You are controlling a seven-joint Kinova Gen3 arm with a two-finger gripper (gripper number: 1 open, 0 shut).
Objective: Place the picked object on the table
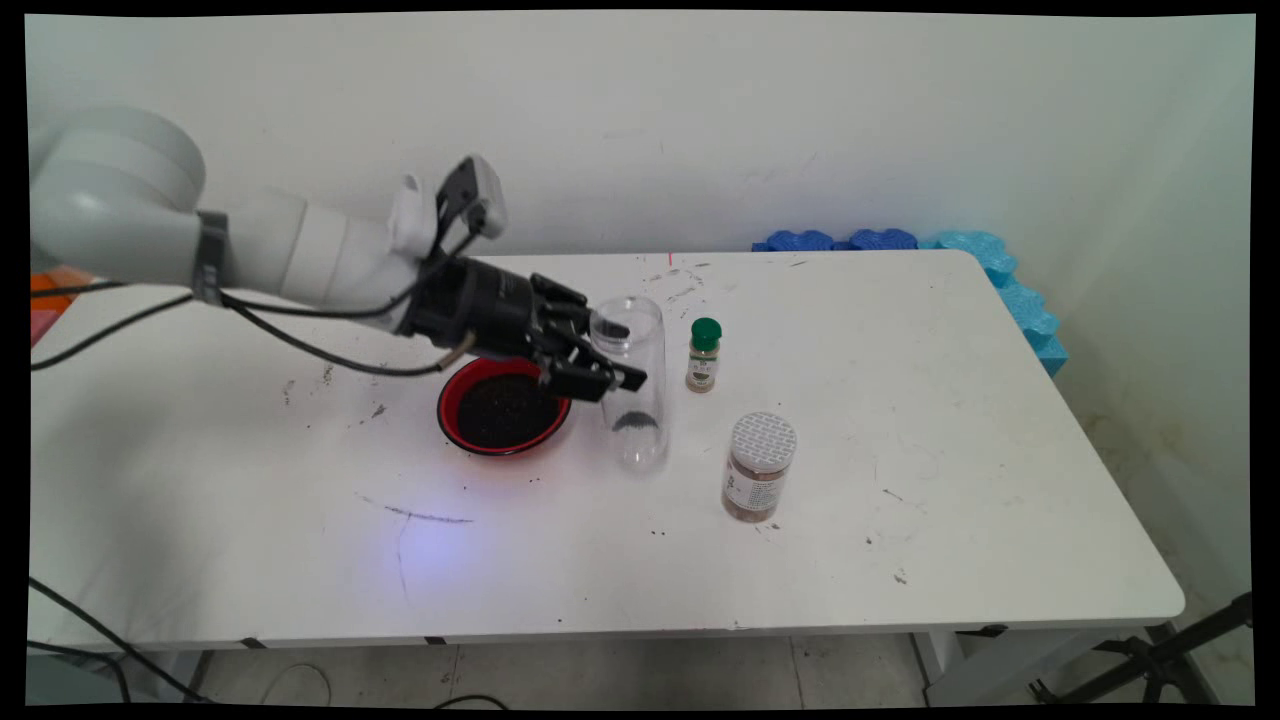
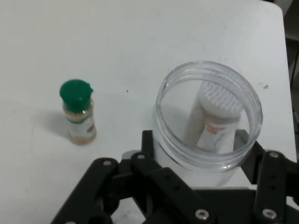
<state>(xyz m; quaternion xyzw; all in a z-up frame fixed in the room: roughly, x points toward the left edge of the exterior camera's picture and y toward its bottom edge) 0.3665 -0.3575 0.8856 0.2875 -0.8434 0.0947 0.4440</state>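
Clamping a clear open-topped jar (image 1: 633, 375) between its two fingers, the black gripper (image 1: 605, 355) has the jaws pressed against opposite sides of the jar's wall, just under the rim; the hand view shows a finger on either side of the glass and the open mouth (image 2: 208, 119) facing the camera. A pinch this high on the wall leaves the mouth unobstructed and the body of the jar hanging below the fingers. In the main view the jar looks close to upright, with a small dark patch near its bottom; whether its base touches the white table (image 1: 900, 560) or hangs just above it cannot be told.

Just left of the jar, partly under the gripper, sits a red bowl (image 1: 503, 405) filled with dark grains. To the jar's right stands a small spice bottle with a green cap (image 1: 704, 355), and nearer the camera a brown-filled jar with a white perforated lid (image 1: 759, 465), which is also seen through the glass in the hand view.

The arm reaches in from the left, forearm sloping down towards the gripper, cables looping beneath it.
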